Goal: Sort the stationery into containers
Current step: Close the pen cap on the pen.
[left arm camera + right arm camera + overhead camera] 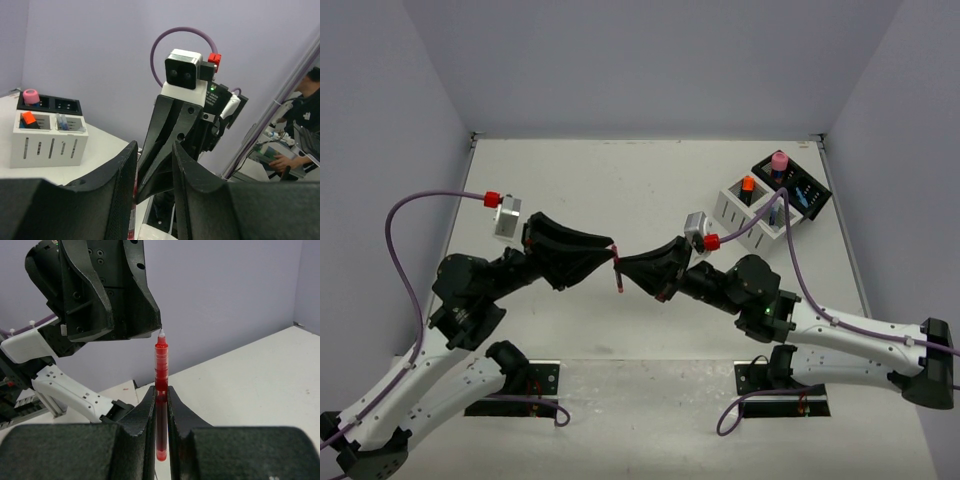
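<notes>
Could knock the red pen (160, 360) askew or loose: pinched in the tightly closed right gripper (160, 395), in the air well to the left-arm side of the white container (47, 145), tip almost touching the half-parted, empty left gripper (153, 150), so liable to be caught by any crooked move apart. In the white container, an orange-capped highlighter (29, 118) in one compartment, blue pens (62, 121) in the other; just behind the white container, the black container (50, 104) with a pink cylinder (31, 96).

A thin red pen (160, 365) (white-tipped) is pinched low on its barrel by the right hand (160, 392), clear of the desk. Far right, the white box (730, 212) holds an orange-capped highlighter (747, 185). The black box (817, 186) holds a pink cylinder (779, 160).
</notes>
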Robot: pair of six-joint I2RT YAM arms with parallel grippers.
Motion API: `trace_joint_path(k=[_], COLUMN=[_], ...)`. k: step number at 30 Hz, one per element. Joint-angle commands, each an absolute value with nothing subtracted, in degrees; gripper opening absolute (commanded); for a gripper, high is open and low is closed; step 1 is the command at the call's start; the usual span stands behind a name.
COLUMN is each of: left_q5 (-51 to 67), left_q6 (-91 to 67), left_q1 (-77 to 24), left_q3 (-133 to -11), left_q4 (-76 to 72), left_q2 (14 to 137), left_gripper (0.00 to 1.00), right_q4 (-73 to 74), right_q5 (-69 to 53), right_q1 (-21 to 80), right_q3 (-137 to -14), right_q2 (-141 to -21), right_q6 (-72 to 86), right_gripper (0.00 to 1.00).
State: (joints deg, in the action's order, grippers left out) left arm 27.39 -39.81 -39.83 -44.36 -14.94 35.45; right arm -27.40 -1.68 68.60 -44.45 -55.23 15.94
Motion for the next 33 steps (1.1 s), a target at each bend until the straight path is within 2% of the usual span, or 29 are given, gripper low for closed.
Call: trace_joint_path(k=[1,2,6,9,14,20,33], left_q5=[12.92,9.35,-19.18,-28.88,-31.99,-29.31,-27.06], left_q6=[-39.20,-39.29,-40.96,-44.91,-48.75,-48.60,-40.53], left_q1=[-39.78,-39.81,-39.76,-39.73,-39.78,-39.81,-39.79], left_q3=[-44.59,-44.72,-52.88,-56.07,-57.45,-55.31,-53.47], left_q4=[-7.84,-6.78,17.71,33.02,44.86,46.76,43.57], left_q2=[33.20,32.88,33.57,35.92,41.39,42.23,40.33], left_gripper=[0.36,0.36,0.39,0.40,0.40,0.40,0.39], right_q4=[-26.14,-25.41,-19.86,-13.45,-1.15,8.68,12.17], right_q5=[4.41,5.87,15.94,20.11,27.48,29.16,29.50], right_q1=[68.64,68.64,65.53,64.90,64.51,64.27,63.19], right_q3=[-46.76,-46.65,-41.41,-39.10,-38.65,-38.03,-37.58], right_q2=[-54.46,-54.44,-49.75,-45.12,-39.12,-36.56,-34.65], right_q6=[13.98,13.71,14.90,17.50,20.43,23.51,24.05], right_gripper=[0.00,0.00,0.00,0.00,0.00,0.00,0.00])
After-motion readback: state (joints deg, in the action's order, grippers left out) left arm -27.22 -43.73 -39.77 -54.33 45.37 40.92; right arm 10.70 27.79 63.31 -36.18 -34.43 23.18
